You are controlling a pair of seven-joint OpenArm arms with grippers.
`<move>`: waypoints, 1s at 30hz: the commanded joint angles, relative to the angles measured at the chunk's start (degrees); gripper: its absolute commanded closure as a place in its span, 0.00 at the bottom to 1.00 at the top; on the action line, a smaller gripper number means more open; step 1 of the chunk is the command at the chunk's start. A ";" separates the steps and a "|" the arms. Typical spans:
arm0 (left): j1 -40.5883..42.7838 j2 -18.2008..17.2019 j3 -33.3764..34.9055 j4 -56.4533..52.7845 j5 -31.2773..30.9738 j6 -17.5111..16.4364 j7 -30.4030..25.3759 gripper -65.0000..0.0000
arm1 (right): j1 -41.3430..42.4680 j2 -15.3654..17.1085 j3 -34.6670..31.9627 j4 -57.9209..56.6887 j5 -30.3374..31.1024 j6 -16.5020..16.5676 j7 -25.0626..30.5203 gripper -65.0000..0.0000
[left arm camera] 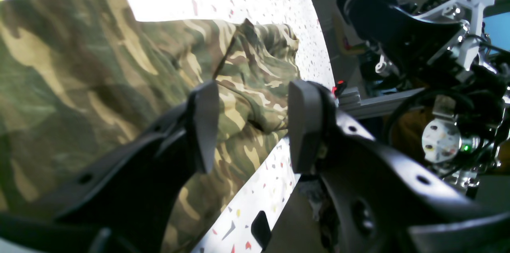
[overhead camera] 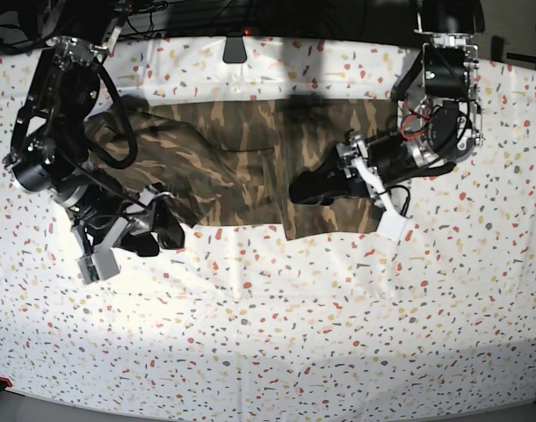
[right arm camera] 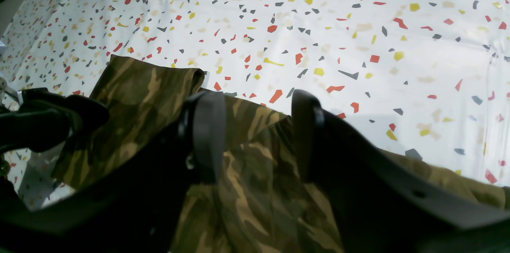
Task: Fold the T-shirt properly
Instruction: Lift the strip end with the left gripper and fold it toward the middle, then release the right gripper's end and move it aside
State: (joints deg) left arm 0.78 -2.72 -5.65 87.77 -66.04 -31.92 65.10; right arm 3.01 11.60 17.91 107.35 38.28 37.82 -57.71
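The camouflage T-shirt (overhead camera: pixel 242 158) lies spread sideways across the far half of the table, rumpled, with one part folded over its middle. My left gripper (overhead camera: pixel 303 191) hovers over the shirt's right part. In the left wrist view its jaws (left arm camera: pixel 253 125) stand open, with bunched cloth (left arm camera: pixel 255 85) behind the gap and nothing pinched. My right gripper (overhead camera: pixel 167 236) is at the shirt's near-left edge. In the right wrist view it (right arm camera: pixel 257 137) is open above the cloth (right arm camera: pixel 255 197), with a sleeve-like flap (right arm camera: pixel 135 97) to its left.
A white cloth speckled with red, yellow and grey (overhead camera: pixel 268 325) covers the whole table. A black clip (overhead camera: pixel 235 48) sits at the far edge. Beyond the table edge, the left wrist view shows arm hardware and cables (left arm camera: pixel 438 65).
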 commanded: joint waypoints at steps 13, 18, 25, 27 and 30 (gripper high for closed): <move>-4.92 -0.31 -0.31 1.11 0.26 -7.37 -0.66 0.57 | 2.95 5.99 16.24 -0.46 -0.28 0.31 -3.61 0.49; -4.70 -0.31 -0.31 1.11 10.54 -8.08 -6.45 0.57 | 1.57 13.94 20.09 -9.90 4.07 0.35 -7.96 0.49; -4.74 -0.31 -0.31 1.11 13.75 -8.08 -9.70 0.57 | 1.95 23.54 20.11 -27.56 9.94 2.18 -9.18 0.49; -4.74 -0.31 -0.31 1.11 13.70 -8.08 -9.73 0.57 | 1.95 25.49 20.11 -32.46 10.01 2.18 -9.03 0.49; -4.74 -0.28 -0.31 1.11 13.53 -8.08 -9.75 0.57 | 1.95 27.17 20.11 -39.39 10.40 2.18 -7.17 0.49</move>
State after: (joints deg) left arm -3.01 -3.01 -5.96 87.77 -51.00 -39.42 56.55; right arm 4.14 37.12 37.69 66.96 47.33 39.68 -65.65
